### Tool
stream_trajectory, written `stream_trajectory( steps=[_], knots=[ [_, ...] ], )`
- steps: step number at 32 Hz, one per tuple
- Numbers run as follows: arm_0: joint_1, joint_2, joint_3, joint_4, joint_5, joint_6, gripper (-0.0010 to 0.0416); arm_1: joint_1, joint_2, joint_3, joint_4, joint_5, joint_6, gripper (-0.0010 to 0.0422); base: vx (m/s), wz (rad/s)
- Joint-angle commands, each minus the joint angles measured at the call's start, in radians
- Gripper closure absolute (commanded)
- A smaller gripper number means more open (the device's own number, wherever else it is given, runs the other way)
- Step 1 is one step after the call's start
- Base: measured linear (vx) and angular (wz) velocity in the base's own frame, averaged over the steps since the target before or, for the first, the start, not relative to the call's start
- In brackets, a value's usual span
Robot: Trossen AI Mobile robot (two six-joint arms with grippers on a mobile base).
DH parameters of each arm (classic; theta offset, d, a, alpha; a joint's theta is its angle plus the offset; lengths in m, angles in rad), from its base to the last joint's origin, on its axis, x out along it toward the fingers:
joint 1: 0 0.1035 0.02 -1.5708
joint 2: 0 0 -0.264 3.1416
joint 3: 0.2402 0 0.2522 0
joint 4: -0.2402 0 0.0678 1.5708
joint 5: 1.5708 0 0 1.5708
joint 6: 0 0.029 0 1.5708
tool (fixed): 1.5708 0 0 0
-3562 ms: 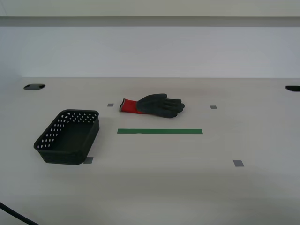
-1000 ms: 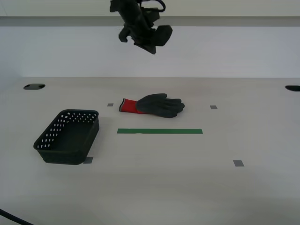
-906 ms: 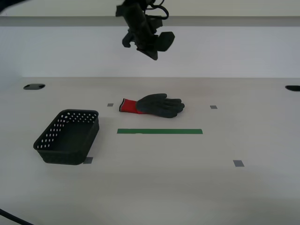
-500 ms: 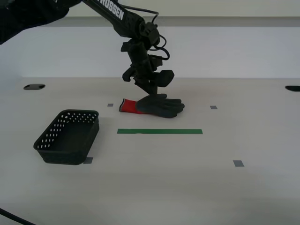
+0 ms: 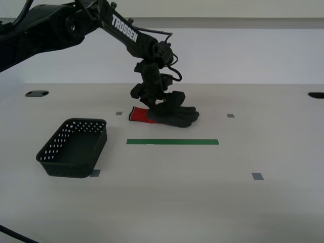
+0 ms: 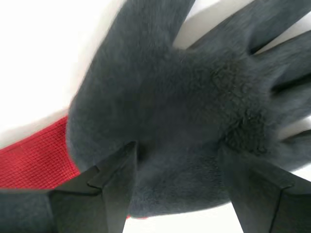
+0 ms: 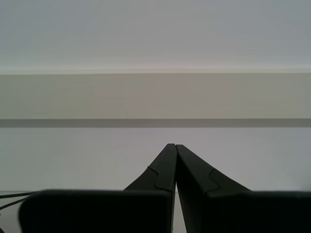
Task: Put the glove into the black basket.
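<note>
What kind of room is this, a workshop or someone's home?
Most likely a robot test bench, not a home. The pale table is bare except for a glove, a black basket, a strip of green tape and small grey tape squares, apparently position markers, before a blank wall.

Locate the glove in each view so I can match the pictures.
Exterior view: the glove lies mid-table, behind the green tape strip, under my second gripper.
Second wrist view: the glove fills the picture, between the open jaws.
First wrist view: not in it.
Shared landmark: the red cuff.
</note>
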Motion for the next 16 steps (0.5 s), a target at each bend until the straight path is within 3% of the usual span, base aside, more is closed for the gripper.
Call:
stream_trajectory(
  steps=[1, 16],
  knots=[
    [0.001, 0.0, 0.001, 0.0, 0.001, 0.0, 0.0405, -0.001, 0.0, 0.003, 0.0, -0.028, 0.005, 0.0207, 0.0, 0.0],
    [0.001, 0.0, 0.001, -0.003, 0.001, 0.0, 0.0405, 0.0, -0.001, 0.005, -0.093, -0.017, -0.001, 0.023, 0.0, 0.0]
  ],
)
